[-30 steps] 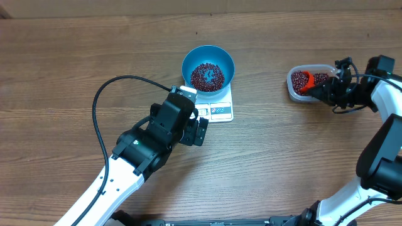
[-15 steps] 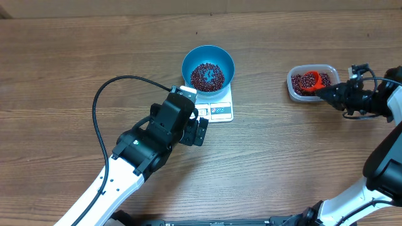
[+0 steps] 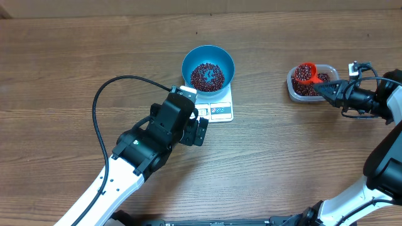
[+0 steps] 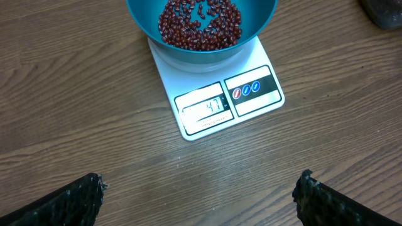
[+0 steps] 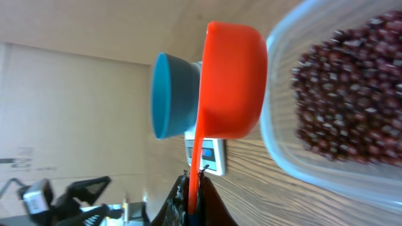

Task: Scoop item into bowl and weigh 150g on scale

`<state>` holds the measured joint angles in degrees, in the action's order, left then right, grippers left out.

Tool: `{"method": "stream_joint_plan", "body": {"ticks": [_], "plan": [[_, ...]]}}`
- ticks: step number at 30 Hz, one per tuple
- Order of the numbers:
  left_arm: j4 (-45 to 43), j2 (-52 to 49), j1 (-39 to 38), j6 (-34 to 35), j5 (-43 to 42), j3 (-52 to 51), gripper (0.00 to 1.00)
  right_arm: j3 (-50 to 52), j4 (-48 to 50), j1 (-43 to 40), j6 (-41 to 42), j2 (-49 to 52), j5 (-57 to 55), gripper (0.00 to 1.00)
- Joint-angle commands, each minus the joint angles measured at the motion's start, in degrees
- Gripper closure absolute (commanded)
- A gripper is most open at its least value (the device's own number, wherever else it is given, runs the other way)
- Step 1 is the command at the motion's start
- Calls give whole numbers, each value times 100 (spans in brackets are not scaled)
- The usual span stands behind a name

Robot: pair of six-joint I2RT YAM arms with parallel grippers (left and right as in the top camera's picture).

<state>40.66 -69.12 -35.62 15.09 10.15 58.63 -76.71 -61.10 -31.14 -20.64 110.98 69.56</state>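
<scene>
Overhead, surface: a brown wood-grain table (image 3: 69,56) filled the frame, and a paler tan strip (image 3: 125,5) ran past its far edge.
Overhead, task things: the blue bowl (image 3: 188,63) sat on the white scale (image 3: 221,112) with beans (image 3: 206,76) heaped inside.
Overhead, left gripper (image 3: 198,130): spread wide and empty, just beside the scale's near-left corner.
Overhead, right gripper (image 3: 328,91): pinched on the handle of the orange scoop (image 3: 306,73), which held beans over the clear tub (image 3: 290,88).
Left wrist: the display (image 4: 206,108) read 47, and bare wood lay between the parted fingertips (image 4: 75,201).
Right wrist, room: a flat beige wall (image 5: 63,94) stood behind the bowl and scoop.
</scene>
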Motion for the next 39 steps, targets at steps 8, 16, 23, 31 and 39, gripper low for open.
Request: {"method": "stream_joint_plan", "body": {"ticks": [8, 16, 23, 31, 39], "plan": [[-22, 2, -20, 79, 79, -15, 0, -50, -76, 330, -85, 17, 1482, 96], [-22, 2, -20, 76, 79, -15, 0, -50, 20, 1294, -85, 17, 1718, 96], [-20, 2, -20, 79, 79, -15, 0, -50, 446, 2103, -42, 17, 1803, 96], [-22, 2, -20, 79, 79, -15, 0, -50, 1355, 2815, 693, 17, 1797, 96], [-22, 2, -20, 79, 79, -15, 0, -50, 3248, 3143, 2975, 17, 999, 96]]}}
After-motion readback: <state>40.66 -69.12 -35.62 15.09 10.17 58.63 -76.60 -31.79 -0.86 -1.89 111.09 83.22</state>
